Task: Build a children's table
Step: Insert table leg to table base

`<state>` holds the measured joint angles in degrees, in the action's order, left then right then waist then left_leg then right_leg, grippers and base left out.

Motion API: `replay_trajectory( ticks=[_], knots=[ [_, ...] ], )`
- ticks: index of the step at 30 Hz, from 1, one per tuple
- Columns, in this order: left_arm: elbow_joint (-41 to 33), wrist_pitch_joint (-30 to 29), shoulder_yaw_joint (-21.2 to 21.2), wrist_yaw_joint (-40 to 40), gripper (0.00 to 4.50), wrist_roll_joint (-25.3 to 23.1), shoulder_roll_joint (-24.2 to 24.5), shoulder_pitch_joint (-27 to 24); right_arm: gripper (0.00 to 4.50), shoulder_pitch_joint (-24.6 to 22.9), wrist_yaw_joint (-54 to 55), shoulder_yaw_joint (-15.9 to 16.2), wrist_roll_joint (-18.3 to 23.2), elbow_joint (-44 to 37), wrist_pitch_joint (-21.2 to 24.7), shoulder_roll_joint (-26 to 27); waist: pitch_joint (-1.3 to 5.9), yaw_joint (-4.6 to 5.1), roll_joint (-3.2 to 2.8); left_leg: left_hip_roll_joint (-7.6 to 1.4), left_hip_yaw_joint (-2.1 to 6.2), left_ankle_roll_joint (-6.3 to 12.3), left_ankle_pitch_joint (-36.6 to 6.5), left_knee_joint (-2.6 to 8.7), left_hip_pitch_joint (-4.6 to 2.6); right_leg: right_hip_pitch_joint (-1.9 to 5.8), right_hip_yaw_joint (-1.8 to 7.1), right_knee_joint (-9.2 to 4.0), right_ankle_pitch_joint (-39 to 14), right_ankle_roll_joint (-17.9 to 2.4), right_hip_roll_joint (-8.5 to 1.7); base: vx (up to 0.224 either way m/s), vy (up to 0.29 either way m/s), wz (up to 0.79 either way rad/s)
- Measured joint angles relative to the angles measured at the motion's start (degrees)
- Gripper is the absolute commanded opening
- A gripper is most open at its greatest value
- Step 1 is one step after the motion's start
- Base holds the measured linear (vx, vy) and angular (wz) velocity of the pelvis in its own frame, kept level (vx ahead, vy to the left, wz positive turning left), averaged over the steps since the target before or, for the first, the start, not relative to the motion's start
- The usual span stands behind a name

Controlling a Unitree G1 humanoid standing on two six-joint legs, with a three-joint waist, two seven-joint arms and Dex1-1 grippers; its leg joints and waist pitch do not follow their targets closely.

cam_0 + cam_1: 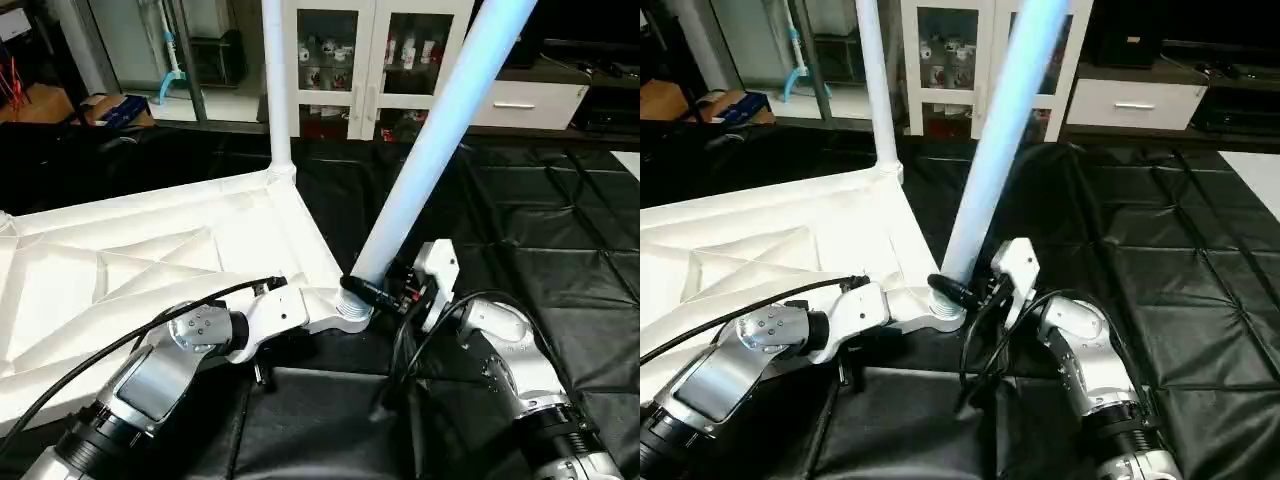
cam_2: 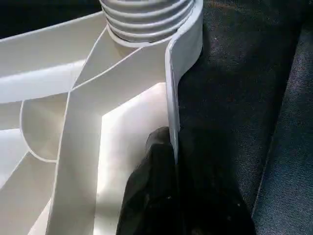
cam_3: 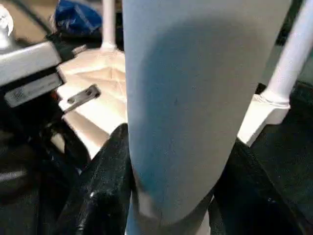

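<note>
The children's table top (image 1: 150,250) lies upside down on the black mat, its ribbed underside facing up. One white leg (image 1: 278,90) stands upright in the far corner socket. A second leg (image 1: 440,130) leans to the right, its threaded end (image 2: 146,17) sitting in the near corner socket (image 1: 354,308). My right gripper (image 1: 385,290) is shut on this leg just above the thread, a black finger (image 3: 105,186) on either side. My left gripper (image 1: 295,320) is shut on the top's rim beside that socket, one finger (image 2: 156,186) pressed against the rim wall.
The black quilted mat (image 1: 540,230) spreads to the right of the table top. Behind it stand a white glass-door cabinet (image 1: 370,60) and a white drawer unit (image 1: 525,100). A blue item (image 1: 120,110) lies on a box at the far left.
</note>
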<state>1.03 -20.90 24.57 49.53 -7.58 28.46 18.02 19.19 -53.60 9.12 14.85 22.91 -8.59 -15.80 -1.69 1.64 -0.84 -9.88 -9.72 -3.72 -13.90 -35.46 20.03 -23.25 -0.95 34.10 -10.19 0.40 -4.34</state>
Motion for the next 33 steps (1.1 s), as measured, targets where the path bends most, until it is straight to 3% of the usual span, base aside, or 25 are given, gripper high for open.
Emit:
replay_trajectory(
  ticks=[9, 19, 33],
  knots=[
    [-0.05, 0.03, 0.23, 0.32, 0.04, 0.18, 0.0, -0.01, 1.84, -0.41, -1.81, 0.41, -0.78, -1.33, 0.34, -1.01, 0.22, -0.09, 0.17, 0.0, 0.0, 0.01, -0.01, 0.22, -0.02, 0.04, -0.01, -0.06, 0.04, -0.06, 0.01, 0.0, 0.0, 0.0],
    [-0.1, 0.12, 0.43, 0.46, 0.04, 0.22, 0.03, -0.01, 1.84, 4.22, -4.56, -0.29, 2.97, -0.36, 13.54, -1.45, 0.34, -0.24, 0.17, 0.0, -0.01, 0.0, 0.0, 0.56, -0.07, 0.04, -0.02, -0.07, 0.15, -0.24, 0.02, 0.0, 0.0, 0.0],
    [0.1, 0.05, 0.8, 0.73, 0.04, 0.42, 0.33, -0.06, 1.84, 7.54, -6.12, 2.01, 0.94, 0.58, 18.47, -2.94, 0.85, -0.21, 0.17, 0.0, -0.02, -0.01, 0.0, 0.72, -0.16, 0.15, -0.02, -0.14, 0.12, -0.2, 0.02, 0.0, 0.0, 0.0]
  ],
)
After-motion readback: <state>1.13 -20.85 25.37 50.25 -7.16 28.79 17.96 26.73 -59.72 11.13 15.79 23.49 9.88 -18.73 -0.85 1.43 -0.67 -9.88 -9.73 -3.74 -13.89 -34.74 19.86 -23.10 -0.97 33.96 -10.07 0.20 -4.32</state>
